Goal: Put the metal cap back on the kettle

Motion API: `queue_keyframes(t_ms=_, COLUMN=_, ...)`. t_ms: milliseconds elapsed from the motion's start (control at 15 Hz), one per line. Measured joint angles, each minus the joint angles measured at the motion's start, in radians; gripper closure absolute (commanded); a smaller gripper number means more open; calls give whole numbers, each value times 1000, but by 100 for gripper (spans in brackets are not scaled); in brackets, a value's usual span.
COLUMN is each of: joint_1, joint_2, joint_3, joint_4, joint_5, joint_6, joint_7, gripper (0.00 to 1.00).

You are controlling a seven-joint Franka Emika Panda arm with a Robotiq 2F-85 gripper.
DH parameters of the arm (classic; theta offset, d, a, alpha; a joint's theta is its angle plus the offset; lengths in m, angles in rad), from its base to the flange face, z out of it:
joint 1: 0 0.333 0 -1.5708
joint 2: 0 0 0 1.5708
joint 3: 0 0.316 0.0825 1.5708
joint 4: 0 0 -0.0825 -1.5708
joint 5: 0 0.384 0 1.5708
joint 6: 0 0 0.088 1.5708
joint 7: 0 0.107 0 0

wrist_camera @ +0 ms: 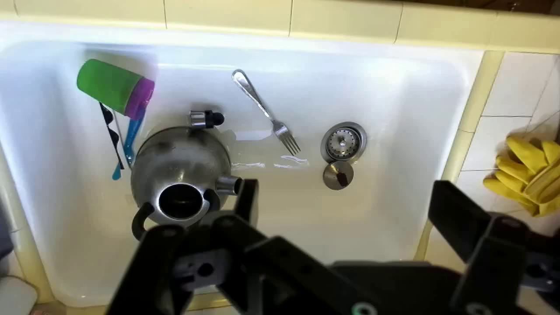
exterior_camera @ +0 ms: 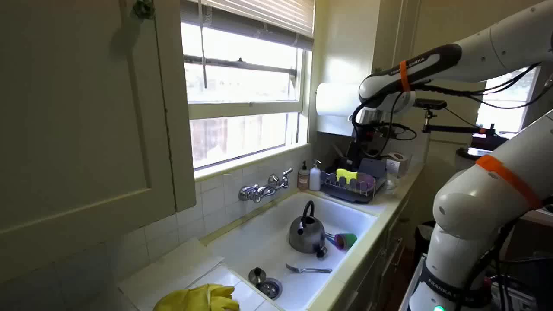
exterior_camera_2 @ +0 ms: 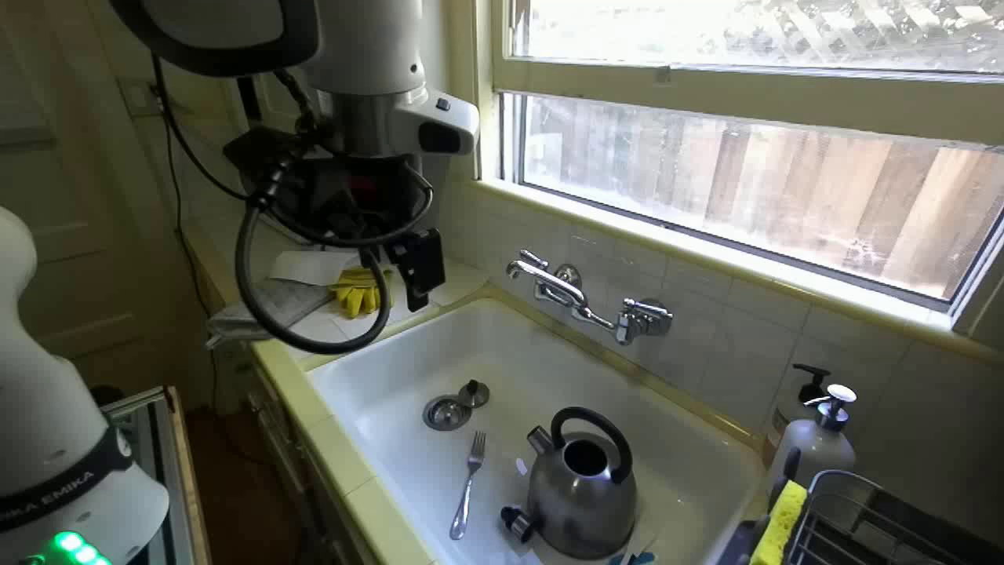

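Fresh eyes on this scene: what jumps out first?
Probably the grey kettle, upright in the white sink with its top open. Next, the bright yellow glove (or pair) lying on the tiled counter at the sink's drain end. Then the gripper, open and raised above the sink, with nothing between its fingers.

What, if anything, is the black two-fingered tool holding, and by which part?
Nothing: the tool stands open and empty. The black-knobbed, round silver metal cap lies loose in the white rectangular sink.
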Motion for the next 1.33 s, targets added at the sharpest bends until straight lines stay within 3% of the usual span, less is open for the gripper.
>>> queue_keyframes(t_ms=933, joint_1=-6, joint_2=6, joint_3=7, joint_4=0, joint_5=3, joint_6=5, joint_7=18, gripper=0)
queue_keyframes(t_ms=1067, joint_1=-29, joint_2=37, joint_3=25, joint_4=-27, joint_5=3, joint_6=101, joint_7=89, gripper=0)
queue_keyframes(t_ms=1333, joint_1=-65, joint_2=145, joint_3=48, joint_4=-139, joint_5=19, joint_6=433, joint_7=218, gripper=0)
